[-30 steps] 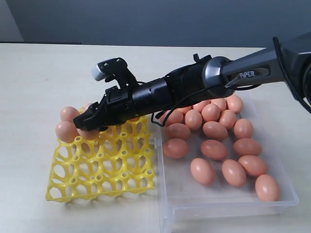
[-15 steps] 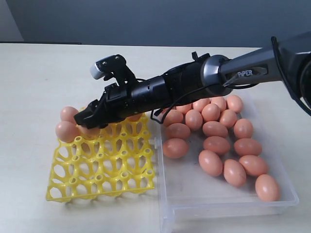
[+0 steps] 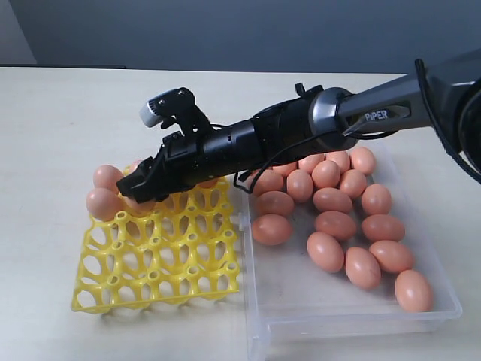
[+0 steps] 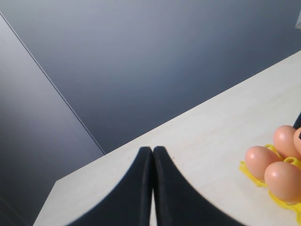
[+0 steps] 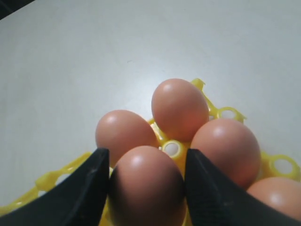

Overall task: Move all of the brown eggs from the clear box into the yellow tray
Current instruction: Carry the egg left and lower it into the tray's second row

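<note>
Right claw point(image 3: 141, 186), in the exterior view, reaches across to the far left corner of the yellow tray point(image 3: 161, 280), pinching the held egg point(image 3: 141, 204) low over a cup just beside the seated eggs point(image 3: 105, 189). Most of the brown eggs point(image 3: 331, 252) lie loose in the clear box point(image 3: 301, 320), which touches the tray's right edge. To do this step well, I judge the egg should go straight down into the free cup without nudging its neighbours. The claw should spread only once the cup carries the egg, then rise straight up. The pale, matte worktop point(image 3: 60, 113) looks flat and smooth, so the light tray may slide if pushed sideways. A plain grey-blue wall point(image 3: 240, 30) stands behind it.

From the left wrist view, the left claw point(image 4: 152, 150) is pressed together and holds nothing, well apart from the tray corner. It points along the bare worktop toward the wall.

From the right wrist view, both black fingers point(image 5: 89, 188) touch the held egg's flanks, so the grip looks centred. Three seated eggs crowd close ahead of it, leaving little sideways room.
</note>
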Robot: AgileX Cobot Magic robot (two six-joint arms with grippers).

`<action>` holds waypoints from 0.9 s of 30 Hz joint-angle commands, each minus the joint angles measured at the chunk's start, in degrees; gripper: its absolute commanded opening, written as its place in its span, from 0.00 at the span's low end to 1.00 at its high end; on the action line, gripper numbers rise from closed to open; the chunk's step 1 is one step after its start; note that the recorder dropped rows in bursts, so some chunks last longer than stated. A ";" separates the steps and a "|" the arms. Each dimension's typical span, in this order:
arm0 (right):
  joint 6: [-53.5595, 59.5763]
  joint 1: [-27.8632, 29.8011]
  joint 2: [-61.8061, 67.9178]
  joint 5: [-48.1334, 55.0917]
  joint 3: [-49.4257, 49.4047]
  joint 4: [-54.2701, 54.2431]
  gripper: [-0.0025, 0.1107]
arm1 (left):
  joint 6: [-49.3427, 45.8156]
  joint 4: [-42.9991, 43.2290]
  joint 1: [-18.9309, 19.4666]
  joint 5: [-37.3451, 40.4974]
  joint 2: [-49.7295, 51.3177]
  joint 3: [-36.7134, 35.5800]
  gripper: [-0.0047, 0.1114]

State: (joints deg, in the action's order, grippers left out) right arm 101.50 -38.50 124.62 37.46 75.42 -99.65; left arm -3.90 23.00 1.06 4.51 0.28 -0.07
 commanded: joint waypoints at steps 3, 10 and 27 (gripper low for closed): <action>0.46 0.05 -0.09 -0.05 0.34 -0.30 0.40 | 0.25 0.17 -0.60 -0.17 -0.28 0.07 0.04; 0.82 0.05 -0.09 -2.21 0.34 -0.30 0.40 | 0.25 0.17 -0.60 -0.17 -0.28 0.07 0.04; 0.76 0.05 -0.09 -0.29 0.34 -0.30 0.39 | 0.25 0.17 -0.60 -0.17 -0.28 0.07 0.04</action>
State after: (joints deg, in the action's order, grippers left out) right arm 101.94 -38.50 124.62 36.40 75.42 -99.65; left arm -3.90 23.00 1.06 4.51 0.28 -0.07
